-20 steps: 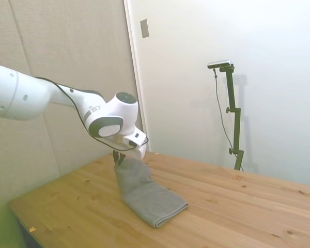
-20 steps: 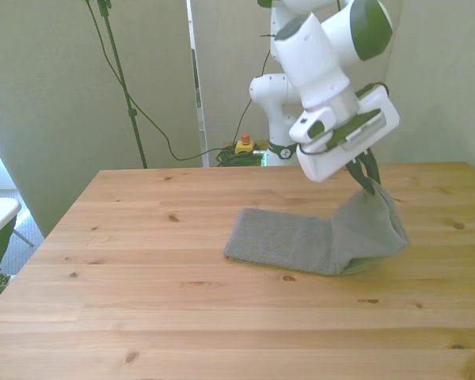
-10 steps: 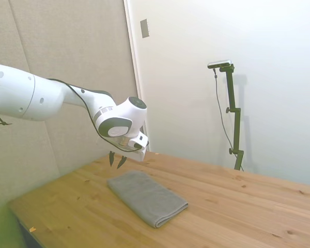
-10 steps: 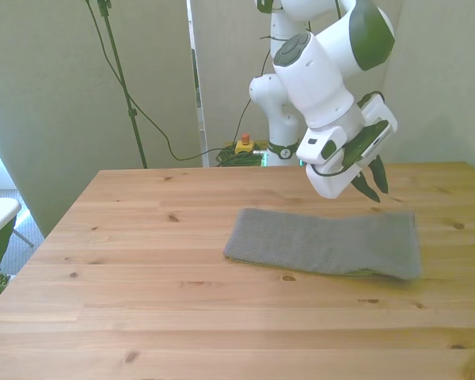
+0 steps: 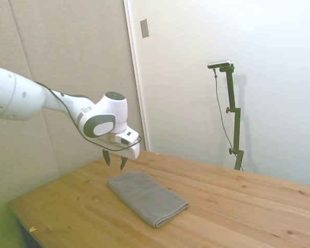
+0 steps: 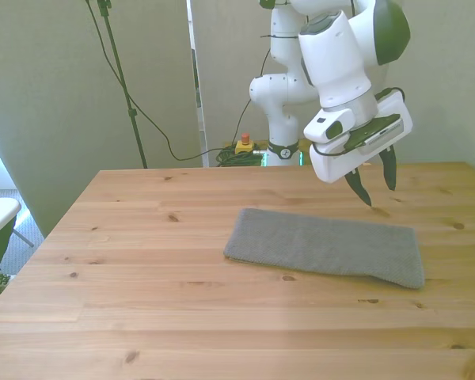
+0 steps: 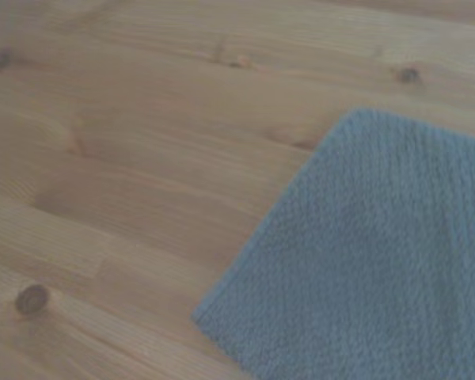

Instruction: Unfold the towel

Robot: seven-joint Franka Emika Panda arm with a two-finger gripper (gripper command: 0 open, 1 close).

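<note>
1. Front view: the wooden desk (image 6: 142,317) fills the lower part of the picture, its planks pale with dark knots. No writing or label can be read anywhere on it.
2. The white arm (image 6: 344,55) hangs over the desk toward the front view's right; in the side view it reaches in over the desk's far corner (image 5: 20,98).
3. The towel (image 6: 324,245) lies flat on the desk as a long grey strip, running from the middle toward the front view's right. In the side view it is a narrow folded rectangle (image 5: 147,196) with layered edges at its near end. The wrist view shows two corners of it (image 7: 364,261) against bare wood, blurred. It is plain, with no mark or tag to be seen.
4. The pincer (image 6: 375,180) is above the desk, just behind the towel's end on the front view's right and clear of the cloth. Its two dark fingers (image 6: 389,168) stand apart and hold nothing; the side view shows the same gap (image 5: 114,159).
</note>
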